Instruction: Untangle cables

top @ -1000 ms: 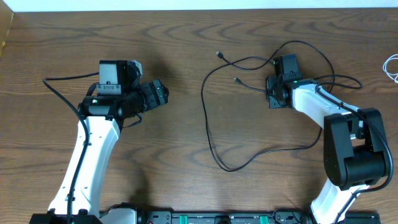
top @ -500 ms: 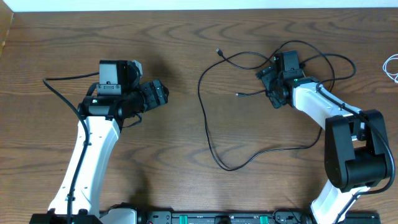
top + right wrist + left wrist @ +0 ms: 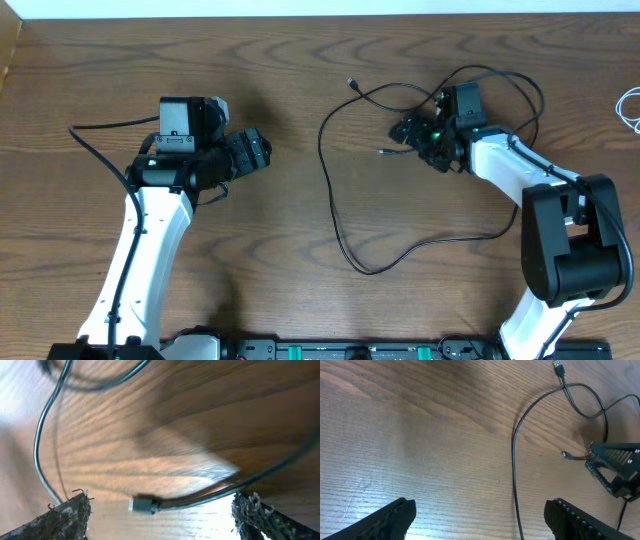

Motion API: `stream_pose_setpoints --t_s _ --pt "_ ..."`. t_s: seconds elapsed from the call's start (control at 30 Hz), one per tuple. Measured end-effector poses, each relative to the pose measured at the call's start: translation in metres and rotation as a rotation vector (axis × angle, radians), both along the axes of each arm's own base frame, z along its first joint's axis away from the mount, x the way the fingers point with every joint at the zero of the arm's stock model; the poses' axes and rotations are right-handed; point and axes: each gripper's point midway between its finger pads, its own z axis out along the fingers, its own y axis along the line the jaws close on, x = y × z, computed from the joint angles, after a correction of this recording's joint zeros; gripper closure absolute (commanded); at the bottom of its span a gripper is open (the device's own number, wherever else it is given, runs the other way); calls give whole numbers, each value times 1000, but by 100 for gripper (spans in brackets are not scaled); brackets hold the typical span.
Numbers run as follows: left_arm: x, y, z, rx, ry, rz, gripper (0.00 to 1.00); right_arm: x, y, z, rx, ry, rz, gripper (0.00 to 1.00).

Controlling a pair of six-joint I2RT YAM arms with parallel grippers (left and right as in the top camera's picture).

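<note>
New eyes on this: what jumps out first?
The long black cable sprawls in a big loop right of centre. The right gripper hovers open over one of its plugs, not gripping it. The white cable lies apart at the far right edge; the left gripper is open, off to the left.

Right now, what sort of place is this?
Probably a robotics lab bench: a left arm and a right arm mounted at a wooden table, with a loose black cable laid out on it.

No readable text, labels, brand names, numbers or signs appear in any of the views.
</note>
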Motion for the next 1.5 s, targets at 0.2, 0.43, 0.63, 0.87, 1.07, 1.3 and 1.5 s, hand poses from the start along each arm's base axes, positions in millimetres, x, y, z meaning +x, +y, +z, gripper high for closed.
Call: stream_pose_setpoints --t_s 0.2,0.43,0.63,0.87,1.07,1.3,1.5 --pt "0 0 0 0 0 0 13 -15 33 2 -35 -91 274 1" --pt "0 0 0 0 0 0 13 -49 90 0 -74 -143 531 1" --pt "0 0 0 0 0 0 13 -87 128 -5 -129 -154 724 1" --pt "0 0 0 0 0 0 13 -120 142 -13 -297 -143 846 13" --pt "0 0 0 0 0 0 13 -135 109 -25 -531 -54 852 78" --pt "0 0 0 0 0 0 13 -138 88 -27 -624 -4 829 99" --pt "0 0 0 0 0 0 13 -127 62 -26 -745 18 711 99"
